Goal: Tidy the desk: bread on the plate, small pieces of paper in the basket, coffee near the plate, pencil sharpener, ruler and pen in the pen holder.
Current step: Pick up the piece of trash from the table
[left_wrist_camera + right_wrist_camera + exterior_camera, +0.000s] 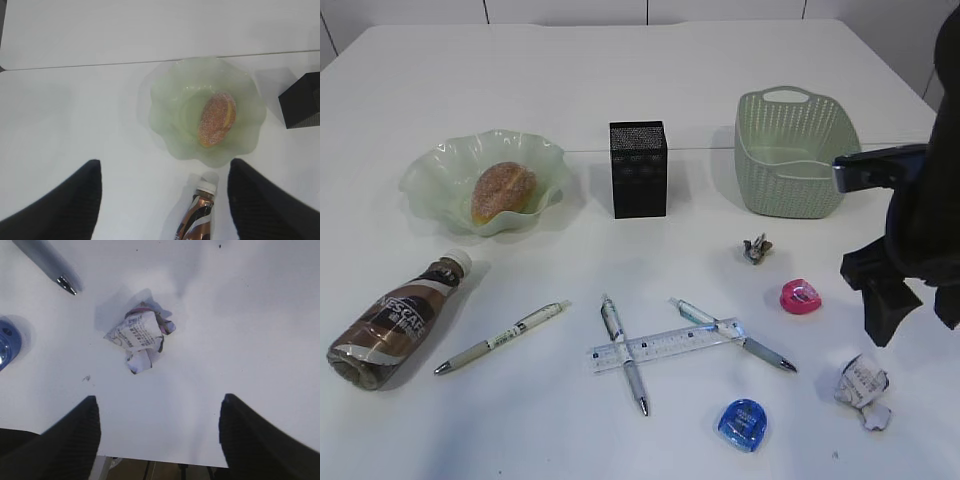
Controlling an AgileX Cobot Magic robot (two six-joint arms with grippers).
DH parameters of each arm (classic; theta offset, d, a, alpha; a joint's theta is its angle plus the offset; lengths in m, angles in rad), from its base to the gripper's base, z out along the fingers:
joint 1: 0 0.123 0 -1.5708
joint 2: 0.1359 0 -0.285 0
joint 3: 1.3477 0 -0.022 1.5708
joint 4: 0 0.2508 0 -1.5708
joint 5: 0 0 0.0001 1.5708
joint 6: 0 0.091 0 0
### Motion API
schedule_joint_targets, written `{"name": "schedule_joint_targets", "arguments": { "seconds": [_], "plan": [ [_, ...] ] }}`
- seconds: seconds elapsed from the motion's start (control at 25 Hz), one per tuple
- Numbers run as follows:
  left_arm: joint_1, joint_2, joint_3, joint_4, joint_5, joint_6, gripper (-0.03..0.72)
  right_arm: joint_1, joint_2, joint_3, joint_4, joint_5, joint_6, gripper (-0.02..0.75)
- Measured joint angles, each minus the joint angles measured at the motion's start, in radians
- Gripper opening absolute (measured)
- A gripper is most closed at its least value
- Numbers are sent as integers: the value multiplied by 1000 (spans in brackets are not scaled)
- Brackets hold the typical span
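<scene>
One white desk [620, 60], pale wall behind

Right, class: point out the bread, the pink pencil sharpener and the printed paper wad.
bread [503, 190], exterior view, on its sugared top.
pink pencil sharpener [801, 297], exterior view, middle of its pink body.
printed paper wad [137, 334], right wrist view, on its printed face.

The right arm [920, 200] reaches in from the right edge, wrist bent downward, its right gripper [159, 440] spread wide above the tabletop, holding nothing. The left gripper [162, 202] likewise hangs open and empty.
</scene>
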Motion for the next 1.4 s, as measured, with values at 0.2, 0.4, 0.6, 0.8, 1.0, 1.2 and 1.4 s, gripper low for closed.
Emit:
{"name": "schedule_joint_targets", "arguments": {
  "seconds": [0.2,0.4,0.6,0.8,1.0,1.2,1.4],
  "plan": [
    [0,0,0,0,0,0,551,9,80,-2,15,-67,2,571],
    [0,0,0,3,0,0,552,9,120,-2,46,-139,21,573],
    [0,0,0,4,0,0,552,9,160,-2,54,-148,25,573],
    [0,0,0,4,0,0,550,11,183,35,54,-167,27,573],
    [0,0,0,4,0,0,547,11,185,86,54,-212,29,573],
    [0,0,0,4,0,1,547,11,185,112,54,-281,29,573],
    [0,0,0,4,0,1,547,11,185,117,54,-294,29,573]
  ]
}}
